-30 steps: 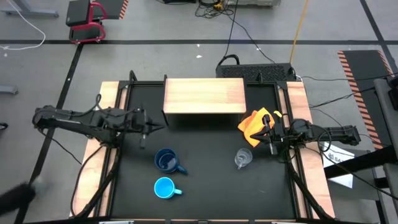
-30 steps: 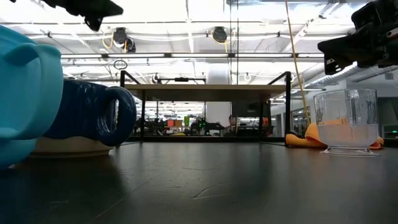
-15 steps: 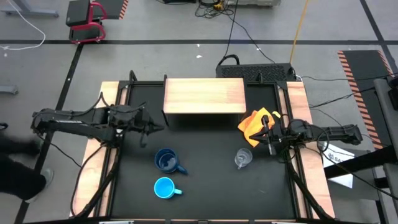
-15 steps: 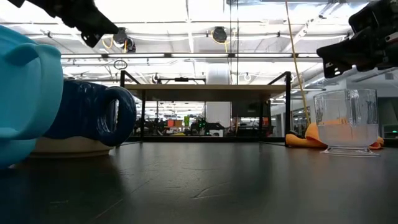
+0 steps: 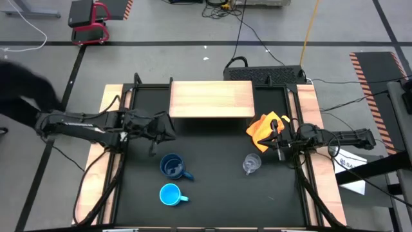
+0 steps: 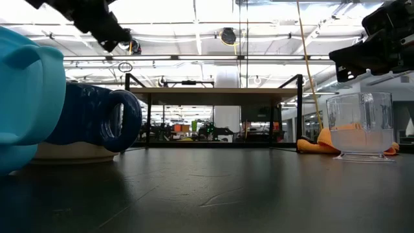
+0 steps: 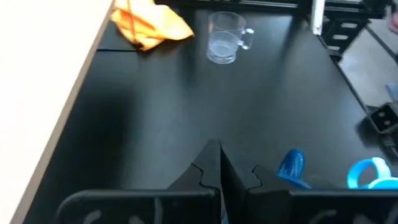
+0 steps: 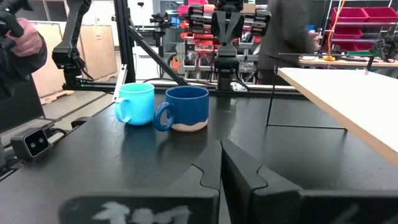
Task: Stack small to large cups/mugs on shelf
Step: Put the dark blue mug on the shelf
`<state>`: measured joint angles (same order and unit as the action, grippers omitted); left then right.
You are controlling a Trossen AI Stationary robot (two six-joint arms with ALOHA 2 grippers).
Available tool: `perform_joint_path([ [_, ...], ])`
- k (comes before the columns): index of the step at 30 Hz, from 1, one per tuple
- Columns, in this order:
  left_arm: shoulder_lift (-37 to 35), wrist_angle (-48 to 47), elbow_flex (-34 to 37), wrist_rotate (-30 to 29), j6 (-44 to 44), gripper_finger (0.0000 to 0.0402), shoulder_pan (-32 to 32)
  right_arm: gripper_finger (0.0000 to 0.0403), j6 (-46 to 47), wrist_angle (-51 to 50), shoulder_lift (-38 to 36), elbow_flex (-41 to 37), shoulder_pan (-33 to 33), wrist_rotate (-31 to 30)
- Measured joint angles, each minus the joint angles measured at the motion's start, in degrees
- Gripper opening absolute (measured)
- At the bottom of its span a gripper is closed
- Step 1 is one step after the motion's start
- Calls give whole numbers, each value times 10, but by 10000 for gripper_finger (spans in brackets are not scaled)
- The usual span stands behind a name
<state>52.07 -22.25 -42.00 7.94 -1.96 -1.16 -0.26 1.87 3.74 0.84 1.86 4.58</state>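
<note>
High view, shelf (image 5: 211, 98): standing at the far middle of the black table (image 5: 212, 193), its wooden top bare.
Navy mug (image 5: 172, 166): sitting on the table in front of the shelf, left of centre.
Sky-blue mug (image 5: 170, 194): resting just nearer than the navy mug.
Glass cup (image 5: 251, 164): standing to the right, near an orange cloth (image 5: 266, 129).
Left gripper (image 5: 168, 131): hovering by the shelf's left end, fingers clenched, holding nothing.
Right gripper (image 5: 273, 145): waiting beside the glass cup, fingers clenched, holding nothing.
</note>
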Motion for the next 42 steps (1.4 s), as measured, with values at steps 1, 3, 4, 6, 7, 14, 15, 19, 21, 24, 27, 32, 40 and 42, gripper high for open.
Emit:
perform_joint_path([
  [1,11,-10,-11,5,7,0,0,0,0,0,0,0,0,0],
  [3,34,-40,-36,7,23,0,0,0,0,0,0,0,0,0],
  [4,44,-55,-48,6,33,0,0,0,0,0,0,0,0,0],
  [6,61,-89,-72,6,55,0,0,0,0,0,0,0,0,0],
  [7,68,-101,-82,4,67,0,0,0,0,0,0,0,0,0],
  [14,96,-163,-130,25,117,0,0,0,0,0,0,0,0,0],
  [15,98,-173,-133,34,123,0,0,0,0,0,0,0,0,0],
  [19,108,-191,-136,53,135,0,0,0,0,0,0,0,0,0],
  [21,117,-197,-136,65,136,0,0,0,0,0,0,0,0,0],
  [24,134,-202,-136,67,134,0,2,0,-1,0,1,0,0,0],
  [27,155,-202,-136,67,123,0,7,0,-2,0,2,0,0,0],
  [32,189,-205,-136,58,124,0,30,0,-4,0,2,0,0,0],
  [40,201,-217,-136,55,108,0,63,0,-4,0,2,0,0,0],
  [42,201,-231,-136,52,107,0,71,0,-3,0,2,0,0,0],
])
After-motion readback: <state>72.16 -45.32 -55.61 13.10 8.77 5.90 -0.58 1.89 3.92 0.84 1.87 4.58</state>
